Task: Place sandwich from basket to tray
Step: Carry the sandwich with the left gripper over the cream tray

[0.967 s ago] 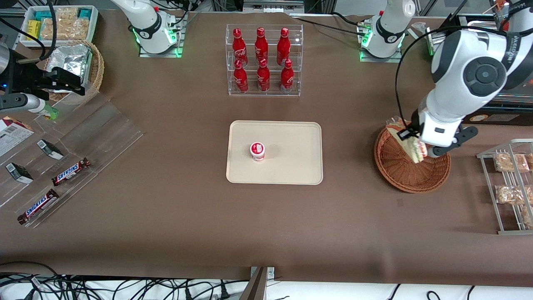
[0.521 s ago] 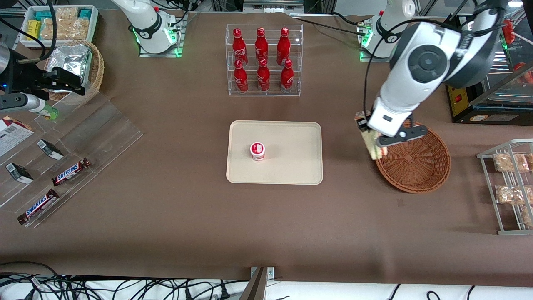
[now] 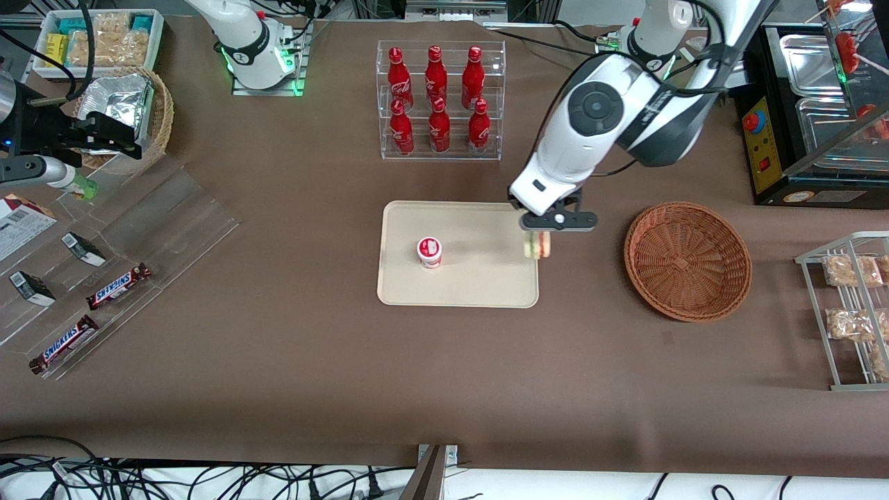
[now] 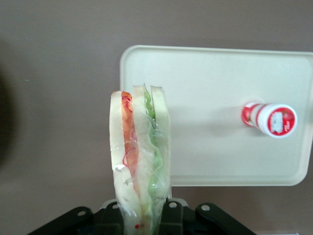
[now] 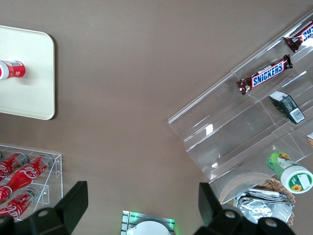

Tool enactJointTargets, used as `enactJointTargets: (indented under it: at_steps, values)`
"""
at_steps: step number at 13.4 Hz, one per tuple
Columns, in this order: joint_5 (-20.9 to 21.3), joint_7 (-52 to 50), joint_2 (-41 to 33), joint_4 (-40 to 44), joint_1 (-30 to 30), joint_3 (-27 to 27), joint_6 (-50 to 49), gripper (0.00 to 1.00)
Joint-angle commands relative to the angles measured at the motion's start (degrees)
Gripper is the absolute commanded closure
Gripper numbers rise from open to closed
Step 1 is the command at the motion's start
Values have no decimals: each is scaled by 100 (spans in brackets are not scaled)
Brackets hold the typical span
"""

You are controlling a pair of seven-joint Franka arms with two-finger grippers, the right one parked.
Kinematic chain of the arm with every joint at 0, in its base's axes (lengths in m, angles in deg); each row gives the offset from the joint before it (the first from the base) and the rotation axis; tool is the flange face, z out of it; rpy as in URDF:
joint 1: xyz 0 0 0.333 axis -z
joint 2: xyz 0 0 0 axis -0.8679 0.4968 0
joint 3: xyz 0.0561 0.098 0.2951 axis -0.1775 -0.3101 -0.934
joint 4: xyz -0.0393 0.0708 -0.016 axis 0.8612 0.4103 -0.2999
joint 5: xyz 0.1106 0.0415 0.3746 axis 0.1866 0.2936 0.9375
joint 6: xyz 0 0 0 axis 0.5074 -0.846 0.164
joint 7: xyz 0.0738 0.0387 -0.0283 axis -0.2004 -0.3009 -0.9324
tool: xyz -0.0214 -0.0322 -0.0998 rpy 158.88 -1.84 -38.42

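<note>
Front view: claw (image 3: 537, 239) clamped on the wrapped sandwich (image 3: 537, 245), hanging over the tray (image 3: 479, 285) edge nearest the empty basket (image 3: 687, 260); soft, light, slippery film, likely to crush, so pinching one bread end seems sensible.

Brown-covered table (image 3: 292, 361) bearing a clear rack of red bottles (image 3: 439, 101), stepped acrylic display (image 3: 104, 257) with chocolate bars, wire rack (image 3: 851, 312) of snack packets; black cables (image 3: 173, 479) trail along its near edge.

Even bright overhead light, soft faint shadows, glare on acrylic shelving (image 3: 139, 222), sharp focus
</note>
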Motion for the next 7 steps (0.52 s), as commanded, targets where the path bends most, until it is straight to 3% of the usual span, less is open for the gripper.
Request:
enactJointTargets:
  at_steps: [1, 3, 7]
  values:
    - [343, -144, 439, 183, 206, -15, 165, 100]
    - [835, -531, 790, 183, 356, 2, 288, 100]
    - [1205, -839, 1301, 192, 602, -33, 675, 100]
